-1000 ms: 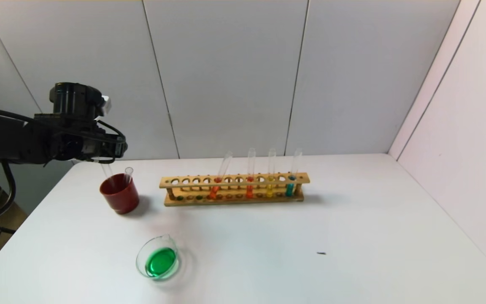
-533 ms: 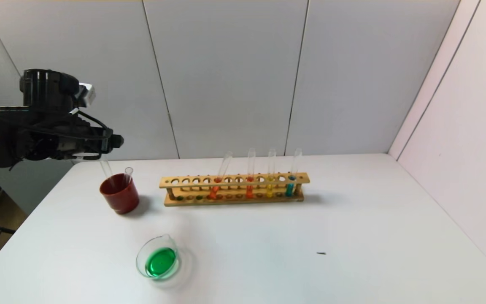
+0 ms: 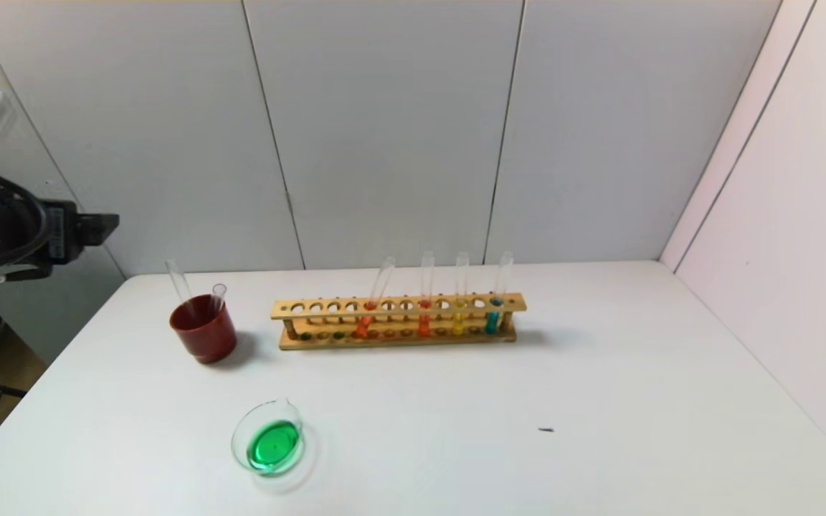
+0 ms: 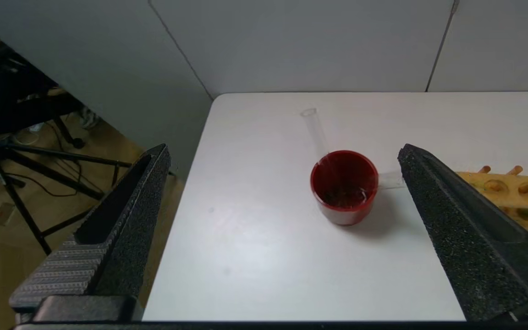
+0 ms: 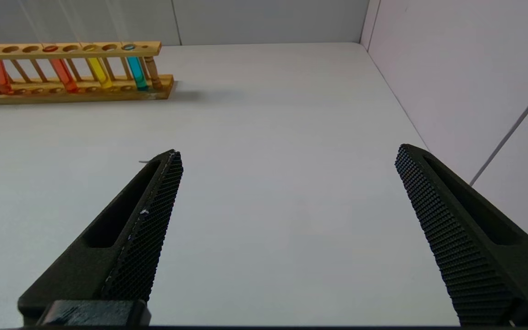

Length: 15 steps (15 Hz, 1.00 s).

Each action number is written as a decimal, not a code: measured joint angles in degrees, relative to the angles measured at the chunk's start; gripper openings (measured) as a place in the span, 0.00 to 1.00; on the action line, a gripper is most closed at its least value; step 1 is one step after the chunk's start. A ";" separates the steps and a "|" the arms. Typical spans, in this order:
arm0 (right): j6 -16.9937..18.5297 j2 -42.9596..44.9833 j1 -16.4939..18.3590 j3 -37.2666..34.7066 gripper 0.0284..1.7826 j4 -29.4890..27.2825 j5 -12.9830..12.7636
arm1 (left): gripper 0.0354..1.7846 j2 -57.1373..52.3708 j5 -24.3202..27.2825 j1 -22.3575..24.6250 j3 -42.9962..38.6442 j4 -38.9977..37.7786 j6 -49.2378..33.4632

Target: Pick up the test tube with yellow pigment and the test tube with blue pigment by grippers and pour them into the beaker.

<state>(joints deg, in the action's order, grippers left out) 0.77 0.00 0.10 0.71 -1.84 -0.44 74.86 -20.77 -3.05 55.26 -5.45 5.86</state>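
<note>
The beaker stands at the table's front left and holds green liquid. The test tube with yellow pigment and the test tube with blue pigment stand in the wooden rack; both also show in the right wrist view, yellow and blue. My left gripper is open and empty, off the table's left edge, facing the red cup. My right gripper is open and empty, well above the bare table at the right, out of the head view.
The red cup at the back left holds two empty clear tubes, leaning out. Two orange-red tubes stand in the rack left of the yellow one. A small dark speck lies on the table. Walls close the back and right.
My left gripper has drawn back to the left, away from above the red cup, off the table's edge. The clear tube stays leaning in the cup.
</note>
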 joint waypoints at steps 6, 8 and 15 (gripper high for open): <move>0.00 0.00 0.00 0.00 0.95 0.00 0.00 | 0.98 -21.77 -5.83 0.07 -3.22 14.13 0.13; 0.00 0.00 0.00 0.00 0.95 0.00 0.00 | 0.98 -28.12 -6.56 0.07 -3.15 20.54 0.06; 0.00 0.00 0.00 0.00 0.95 0.00 0.00 | 0.98 -47.64 -10.26 0.46 -4.60 38.02 0.06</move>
<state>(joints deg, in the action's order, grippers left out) 0.77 0.00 0.10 0.71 -1.84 -0.44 27.22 -31.04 -2.58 50.66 32.57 5.92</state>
